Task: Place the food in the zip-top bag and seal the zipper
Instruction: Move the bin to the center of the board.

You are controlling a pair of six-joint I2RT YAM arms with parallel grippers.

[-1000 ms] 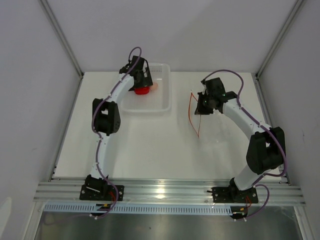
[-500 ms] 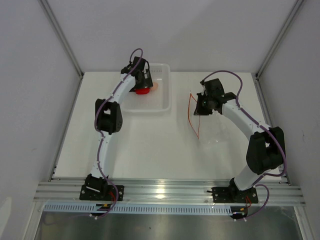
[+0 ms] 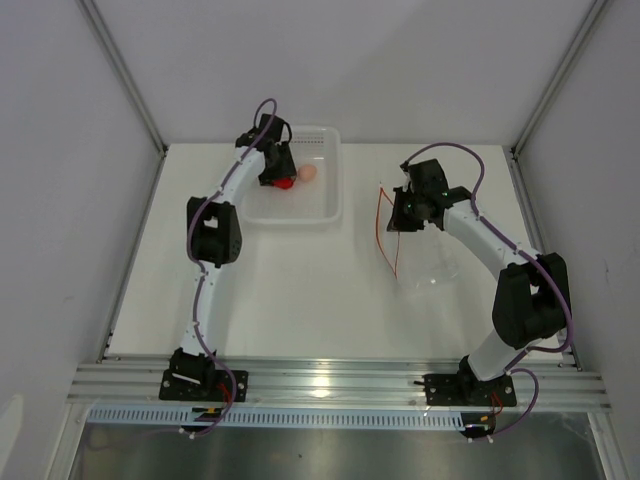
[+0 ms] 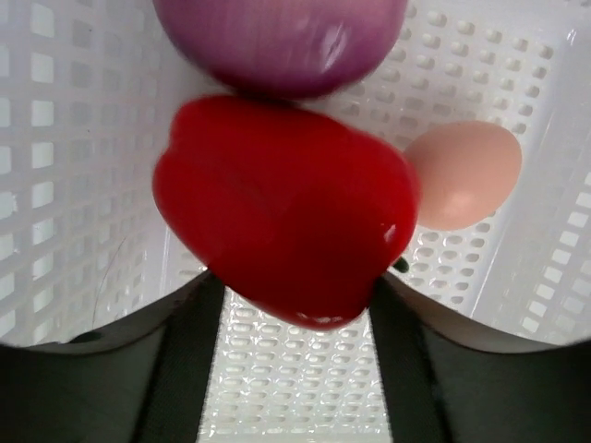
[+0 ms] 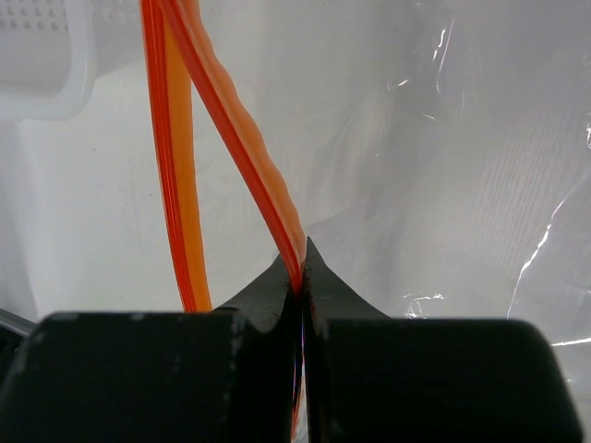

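My left gripper (image 4: 295, 281) straddles the glossy red pepper (image 4: 277, 203) in the perforated white tray (image 4: 55, 138); squeezing or not, I can't tell. The smooth purple piece (image 4: 277, 37) and the peach egg (image 4: 462, 175) sit beside it. My right gripper (image 5: 301, 268) pinches the ribbed orange zipper (image 5: 240, 129) of the crinkly clear bag (image 5: 443, 138).

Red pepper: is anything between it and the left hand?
Nothing visible does. The left hand straddles the red pepper in the white tray; the purple piece lies just beyond it.
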